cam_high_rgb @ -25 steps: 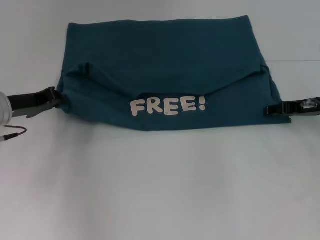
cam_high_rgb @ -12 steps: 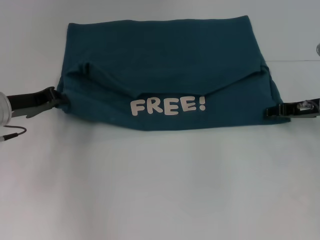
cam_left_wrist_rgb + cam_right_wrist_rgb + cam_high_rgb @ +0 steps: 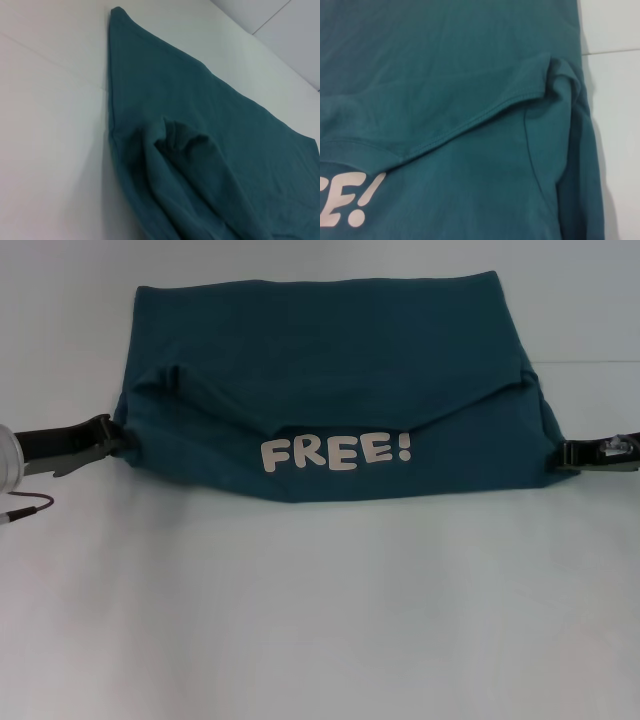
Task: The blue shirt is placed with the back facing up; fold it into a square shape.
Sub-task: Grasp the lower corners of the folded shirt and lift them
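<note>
One blue shirt (image 3: pixel 330 380) lies partly folded on the white table (image 3: pixel 320 620), its "FREE!" print (image 3: pixel 336 452) facing up. At nine o'clock the left gripper (image 3: pixel 118 438) touches its edge; at three o'clock the right gripper (image 3: pixel 572 454) sits beside it. Only the left grip can be made out.

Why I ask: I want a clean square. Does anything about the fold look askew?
Yes. On the blue shirt, the folded-over flap's hem sags in a curve toward the FREE! print, with fabric bunched at both side corners. The left gripper and right gripper sit at its edges.
</note>
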### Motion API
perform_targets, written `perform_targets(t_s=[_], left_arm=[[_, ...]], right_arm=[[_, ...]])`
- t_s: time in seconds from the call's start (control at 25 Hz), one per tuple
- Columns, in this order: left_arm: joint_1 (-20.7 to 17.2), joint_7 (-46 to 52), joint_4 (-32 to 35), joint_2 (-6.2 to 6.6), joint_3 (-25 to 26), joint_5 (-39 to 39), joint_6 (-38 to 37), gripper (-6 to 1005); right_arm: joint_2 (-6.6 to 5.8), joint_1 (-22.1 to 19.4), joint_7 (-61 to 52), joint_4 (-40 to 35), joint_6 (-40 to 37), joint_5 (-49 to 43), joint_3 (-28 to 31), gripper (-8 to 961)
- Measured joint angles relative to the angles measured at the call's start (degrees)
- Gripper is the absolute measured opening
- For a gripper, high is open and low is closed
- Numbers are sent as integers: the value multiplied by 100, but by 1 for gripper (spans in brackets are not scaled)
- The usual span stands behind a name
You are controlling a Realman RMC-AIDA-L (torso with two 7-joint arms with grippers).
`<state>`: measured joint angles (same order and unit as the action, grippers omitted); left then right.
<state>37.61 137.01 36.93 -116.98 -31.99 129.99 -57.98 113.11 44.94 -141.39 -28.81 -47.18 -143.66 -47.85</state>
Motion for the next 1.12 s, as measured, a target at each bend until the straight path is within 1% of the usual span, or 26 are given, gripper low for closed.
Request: perform_targets(t_s=[0.24, 0.4, 0.52, 0.6, 0.64, 0.72, 0.8, 0.84, 0.88, 1.0, 1.04, 1.12], left_arm=[[0, -2, 6, 0, -12, 0, -76, 30], [-39, -8, 157, 14, -27, 39, -491, 30], [-157, 44, 391, 60, -5, 57, -981, 30], [-282, 147, 630, 119, 5, 93, -1436, 30], [-363, 229, 791, 164, 11, 183, -1787, 30], [-437, 323, 975, 214, 25, 346, -2194, 29], [-505, 405, 1160, 250, 56, 557, -2623, 29], [-554, 442, 1313, 270, 127, 742, -2976, 29], [-573, 448, 1384, 279, 179, 835, -3152, 29], [-632, 434, 1633, 307, 361, 1316, -3907, 29], [-632, 434, 1633, 307, 361, 1316, -3907, 29], [-678, 427, 1773, 311, 401, 1635, -4317, 29]], right_arm=[[-25, -50, -2, -43, -141, -4, 31, 51], [-78, -183, -3, -430, -742, 31, 124, 44], [-131, -345, -69, -952, -1537, 33, 317, 44], [-178, -466, -133, -1298, -2065, 33, 432, 45], [-214, -531, -161, -1462, -2339, 33, 498, 45], [-301, -616, -192, -1685, -2863, 33, 633, 45], [-406, -686, -211, -1797, -3418, 31, 763, 45], [-446, -718, -219, -1826, -3687, 27, 810, 45], [-472, -750, -232, -1845, -3882, 19, 836, 45], [-509, -881, -284, -1892, -4471, 0, 868, 45], [-514, -919, -292, -1904, -4656, -11, 861, 45], [-518, -993, -291, -1927, -5004, -72, 851, 45]])
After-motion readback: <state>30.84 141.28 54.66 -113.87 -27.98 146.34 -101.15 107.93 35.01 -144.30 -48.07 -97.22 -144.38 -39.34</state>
